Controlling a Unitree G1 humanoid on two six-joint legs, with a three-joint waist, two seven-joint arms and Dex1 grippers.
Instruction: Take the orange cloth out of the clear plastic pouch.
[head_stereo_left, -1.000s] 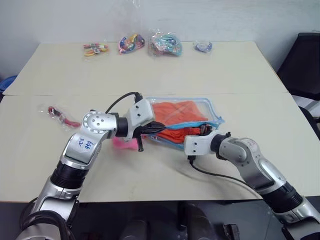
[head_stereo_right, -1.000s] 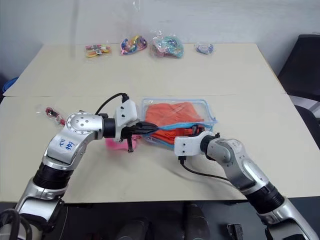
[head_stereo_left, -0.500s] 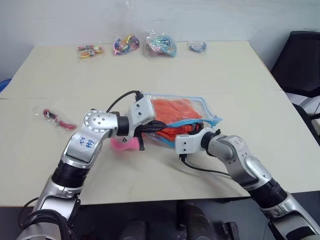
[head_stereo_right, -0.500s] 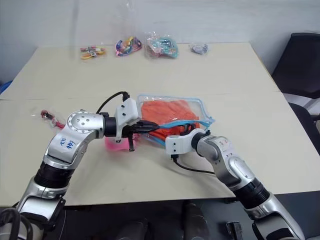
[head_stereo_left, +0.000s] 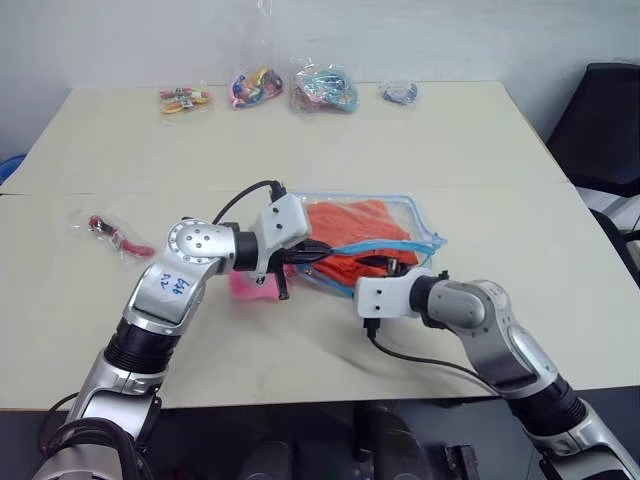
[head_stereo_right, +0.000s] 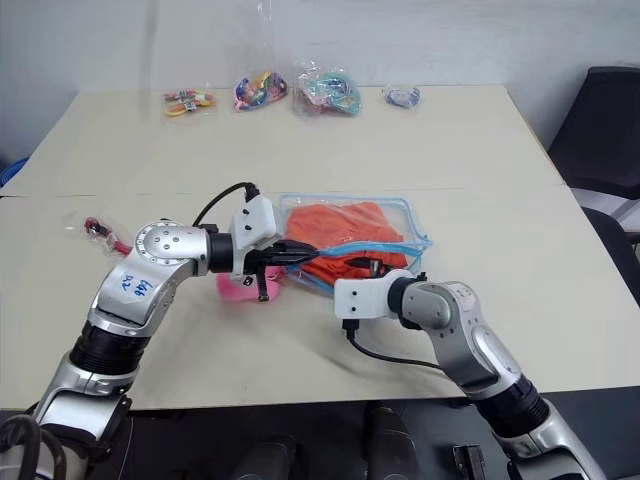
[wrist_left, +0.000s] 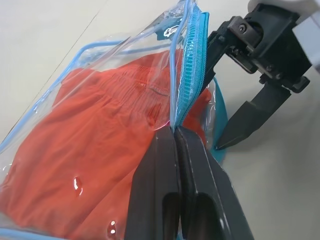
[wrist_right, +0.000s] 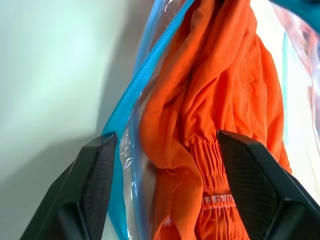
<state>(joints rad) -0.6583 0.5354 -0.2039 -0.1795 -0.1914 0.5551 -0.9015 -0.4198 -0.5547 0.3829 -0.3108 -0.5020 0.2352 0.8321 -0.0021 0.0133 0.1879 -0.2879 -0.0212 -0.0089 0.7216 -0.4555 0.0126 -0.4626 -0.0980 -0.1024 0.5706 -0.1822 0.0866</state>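
The left gripper (wrist_left: 175, 131) is clamped, fingers pressed together and pointing toward the right gripper (wrist_right: 165, 145), whose fingers stand spread apart.

- Two pale beige tables (head_stereo_left: 420, 140) stand pushed together, a thin seam running across between them.
- A plain light grey wall (head_stereo_left: 120, 40) rises just behind the far edge.
- A black chair (head_stereo_left: 600, 130) sits off the right side.
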